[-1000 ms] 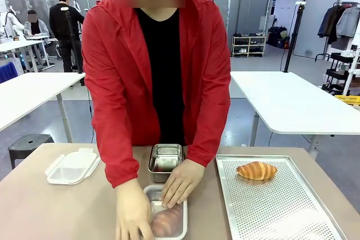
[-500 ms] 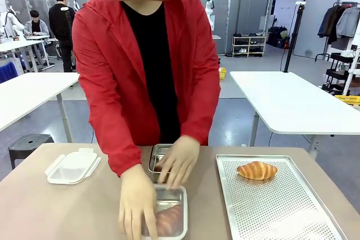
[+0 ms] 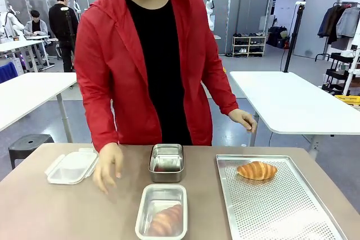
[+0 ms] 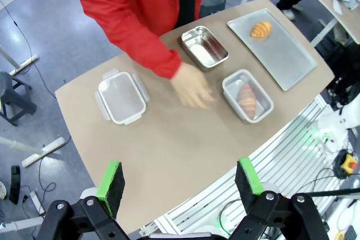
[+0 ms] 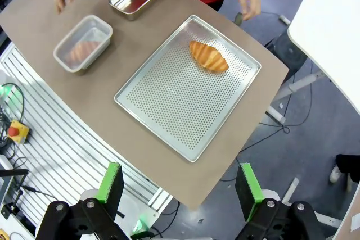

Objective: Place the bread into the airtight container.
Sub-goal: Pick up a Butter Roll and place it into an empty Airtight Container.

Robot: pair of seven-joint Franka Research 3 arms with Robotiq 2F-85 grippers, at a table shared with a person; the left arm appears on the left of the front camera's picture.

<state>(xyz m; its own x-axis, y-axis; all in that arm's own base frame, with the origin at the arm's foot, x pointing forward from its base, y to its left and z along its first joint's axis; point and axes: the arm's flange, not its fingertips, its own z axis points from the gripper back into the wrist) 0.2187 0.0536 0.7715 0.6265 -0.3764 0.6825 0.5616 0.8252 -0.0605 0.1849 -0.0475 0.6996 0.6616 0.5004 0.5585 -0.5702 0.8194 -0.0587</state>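
The person's hands, on the clear container (image 3: 162, 218) half a second ago, have lifted away; one hand (image 3: 107, 168) hovers by its lid (image 3: 72, 166). One bread (image 3: 166, 221) lies inside, far below the left gripper (image 4: 180, 175). A croissant (image 5: 208, 56) sits on the perforated tray (image 5: 169, 105), far below the right gripper (image 5: 179, 184). Both grippers hang wide and empty. That bread looks placed, with the lid not yet on.

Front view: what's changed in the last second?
The person let go of the clear container holding the bread and drew back: one hand hovers near the lid, the other hand is out at their side. Container, bread, steel tin, tray and croissant stayed put.
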